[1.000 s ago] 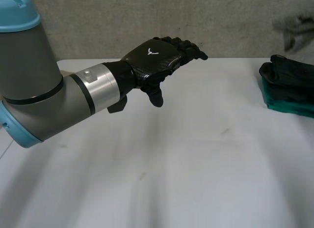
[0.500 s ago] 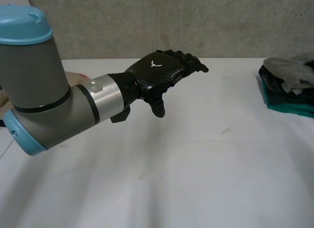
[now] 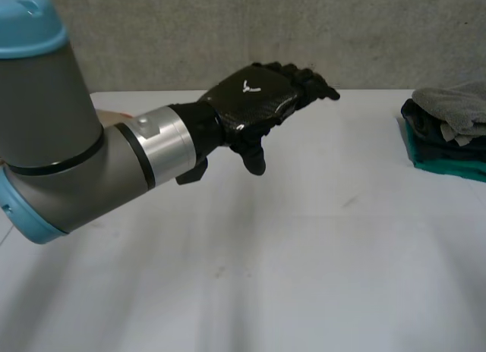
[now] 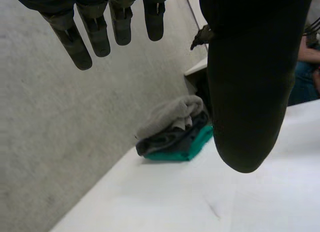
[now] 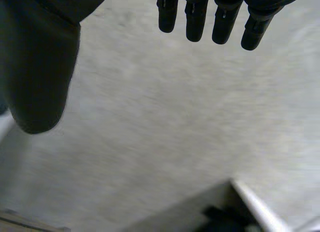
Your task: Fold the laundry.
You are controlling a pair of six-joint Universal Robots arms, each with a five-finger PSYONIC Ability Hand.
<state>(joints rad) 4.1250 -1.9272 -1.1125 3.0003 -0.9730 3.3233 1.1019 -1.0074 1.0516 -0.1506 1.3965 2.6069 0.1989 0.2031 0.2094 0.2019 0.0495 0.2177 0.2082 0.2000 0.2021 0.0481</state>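
A pile of folded laundry lies at the table's far right edge: a teal piece at the bottom, a dark one above it and a crumpled grey cloth on top. The left wrist view shows the same pile out beyond my left hand's fingertips, by the wall. My left hand hovers above the middle of the white table, palm down, fingers straight and thumb hanging, holding nothing. My right hand is open too, with straight fingers and thumb apart, facing the grey wall and holding nothing.
A grey wall runs behind the table's far edge. My left arm reaches in over the table's left part. In the left wrist view a person in blue trousers is beyond the table's end, past the pile.
The grey cloth has come to rest on top of the pile, which showed only dark and teal pieces a second ago. My left hand has drifted slightly right.
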